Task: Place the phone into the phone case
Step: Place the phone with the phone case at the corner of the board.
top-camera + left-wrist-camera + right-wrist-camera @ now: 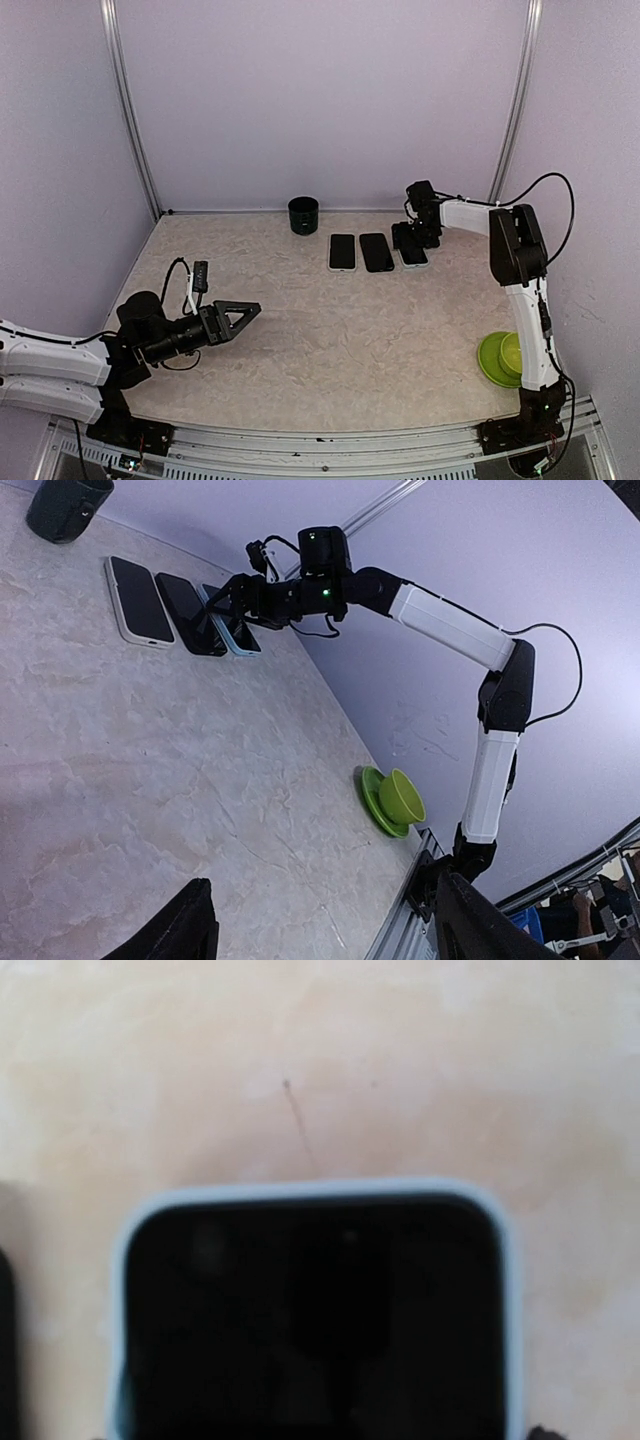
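Three phones lie in a row at the back of the table. The left phone (342,251) sits in a white case (122,615). The middle black phone (376,252) is bare and also shows in the left wrist view (188,615). The right phone (412,254) lies in a light blue case (300,1190), its dark screen (310,1310) in the lower middle of the right wrist view. My right gripper (414,236) is down on its far end; its fingers do not show clearly. My left gripper (240,318) is open and empty, raised at the front left, far from the phones.
A dark green cup (303,214) stands by the back wall, left of the phones. A lime green cup on a saucer (500,357) sits at the right edge beside the right arm's base; it also shows in the left wrist view (395,798).
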Robot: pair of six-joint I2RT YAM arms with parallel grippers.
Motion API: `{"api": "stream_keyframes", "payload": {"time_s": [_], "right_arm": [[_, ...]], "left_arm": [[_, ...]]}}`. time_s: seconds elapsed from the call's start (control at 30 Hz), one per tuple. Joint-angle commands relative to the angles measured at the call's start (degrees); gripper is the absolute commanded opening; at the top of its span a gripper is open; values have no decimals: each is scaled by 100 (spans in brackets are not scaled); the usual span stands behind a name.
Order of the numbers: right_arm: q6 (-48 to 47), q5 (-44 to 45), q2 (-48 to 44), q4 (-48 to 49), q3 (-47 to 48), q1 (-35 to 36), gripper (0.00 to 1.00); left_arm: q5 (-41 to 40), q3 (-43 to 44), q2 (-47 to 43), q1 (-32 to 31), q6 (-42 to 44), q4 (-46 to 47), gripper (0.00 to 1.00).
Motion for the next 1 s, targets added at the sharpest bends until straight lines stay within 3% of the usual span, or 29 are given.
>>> {"api": "stream_keyframes", "payload": {"time_s": [0.0, 0.27, 0.43, 0.67, 0.97], "right_arm": [[46, 1, 82, 2, 168, -111, 90], [151, -256, -203, -146, -70, -111, 91], [205, -830, -752, 303, -711, -111, 92], [245, -918, -1515, 406, -1246, -111, 93], [77, -330, -3903, 1035, -3612, 141, 98]], "left_arm": [[-34, -26, 51, -27, 30, 53, 73], [-25, -59, 187, -35, -9, 226, 73], [-25, -87, 262, -48, -26, 341, 73], [-48, -29, 269, -53, 45, 303, 73], [-499, 388, -223, -75, 635, -851, 73]]}}
